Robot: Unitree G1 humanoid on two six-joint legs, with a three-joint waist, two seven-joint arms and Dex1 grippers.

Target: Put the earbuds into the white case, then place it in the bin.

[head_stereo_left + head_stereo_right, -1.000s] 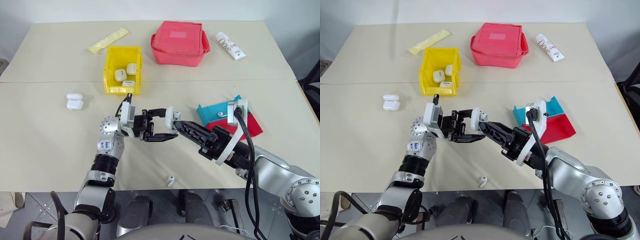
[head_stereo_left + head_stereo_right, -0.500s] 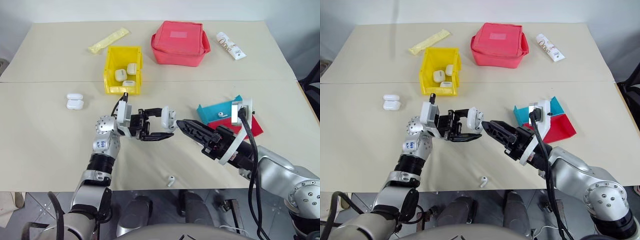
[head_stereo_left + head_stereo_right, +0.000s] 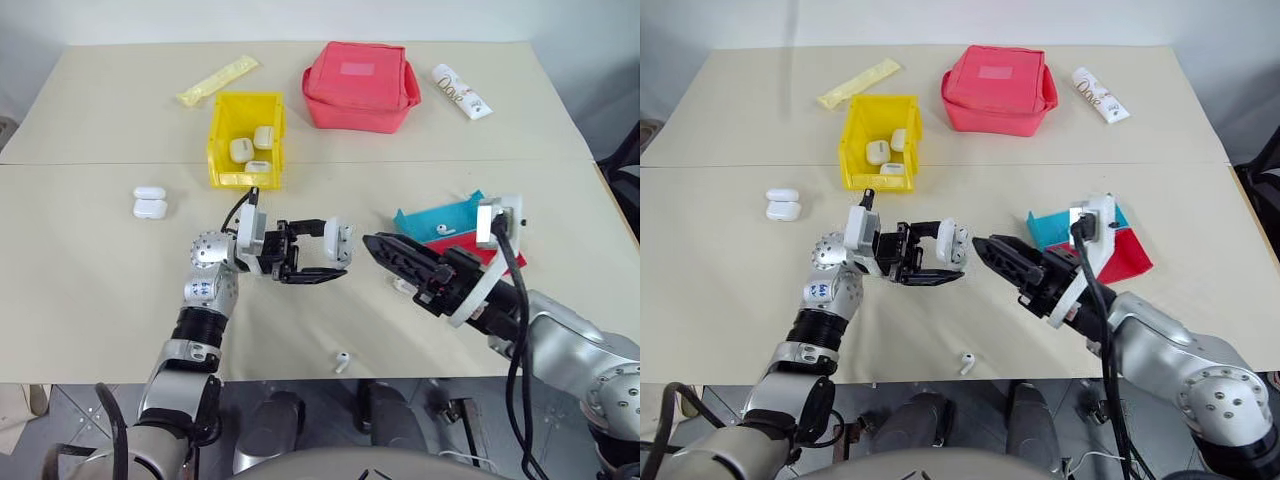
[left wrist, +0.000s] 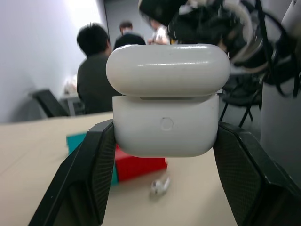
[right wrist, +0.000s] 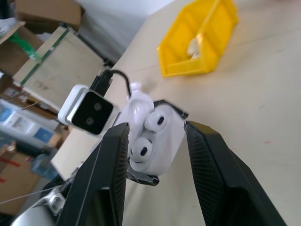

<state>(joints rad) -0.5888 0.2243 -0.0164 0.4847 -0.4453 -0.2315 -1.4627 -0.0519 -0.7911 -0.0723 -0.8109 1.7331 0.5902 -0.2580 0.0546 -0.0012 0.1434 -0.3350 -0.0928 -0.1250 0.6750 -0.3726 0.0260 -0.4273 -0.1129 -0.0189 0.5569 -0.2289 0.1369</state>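
Left gripper (image 3: 322,250) clamps white case (image 3: 341,243) mid-table, lid up, earbuds (image 5: 149,135) seated | right gripper (image 3: 372,245) just right of it, empty, part-open | I judge case light, glossy, slippery: hold flat sides | bin (image 3: 224,139) far-left

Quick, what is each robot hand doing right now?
Left hand: closed on the white case.
Right hand: open, holding nothing.
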